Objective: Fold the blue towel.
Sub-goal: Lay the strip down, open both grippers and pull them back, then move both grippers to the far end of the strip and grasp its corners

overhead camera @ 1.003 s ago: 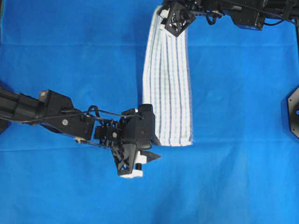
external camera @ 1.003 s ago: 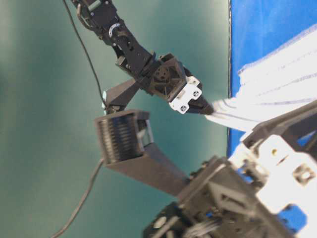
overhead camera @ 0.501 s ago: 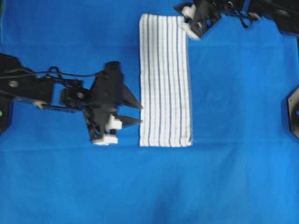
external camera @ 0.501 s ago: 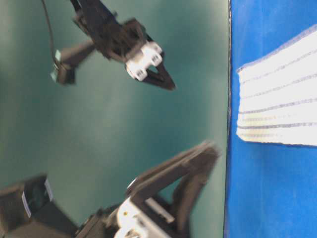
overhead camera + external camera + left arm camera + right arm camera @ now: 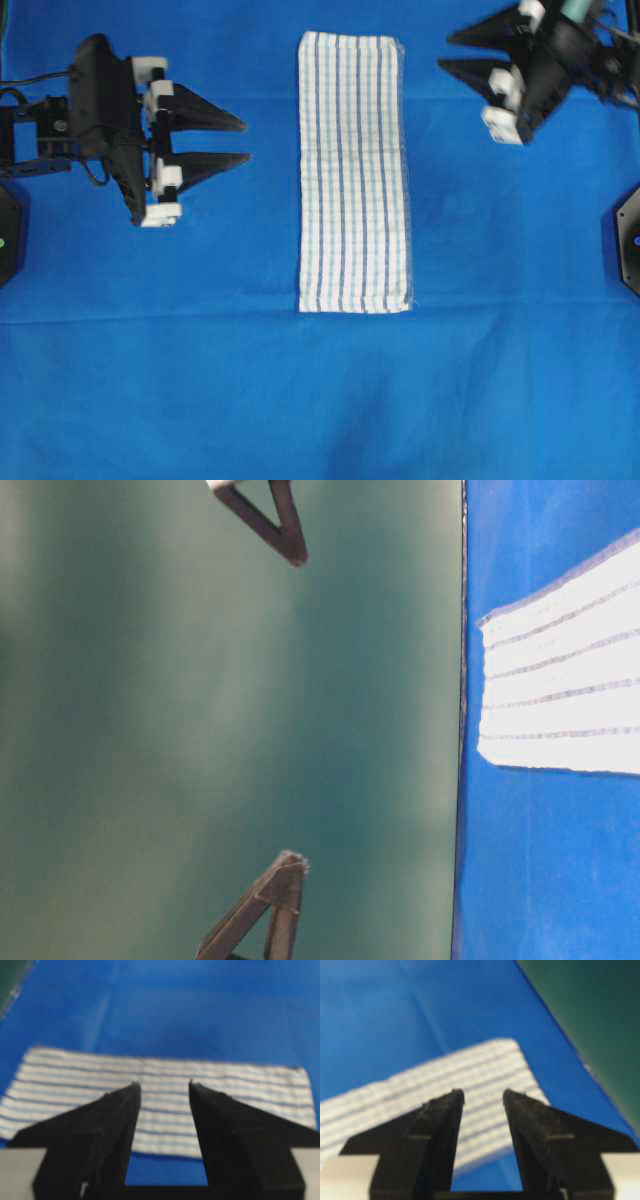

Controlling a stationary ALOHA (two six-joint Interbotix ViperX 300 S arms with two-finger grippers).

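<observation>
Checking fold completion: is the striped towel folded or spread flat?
Folded: the striped towel lies as a narrow strip, layered edges visible at table level; both grippers clear.

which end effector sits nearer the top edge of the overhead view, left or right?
The right end effector. Its tips sit level with the far short edge of the blue towel, while the left end effector sits lower, alongside the upper part of the towel's long side. Both are open and empty.

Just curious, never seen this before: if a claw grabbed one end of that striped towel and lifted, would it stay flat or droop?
Probably droop: the towel is thin woven cloth lying flat. It looks light. A push would likely bunch it.
</observation>
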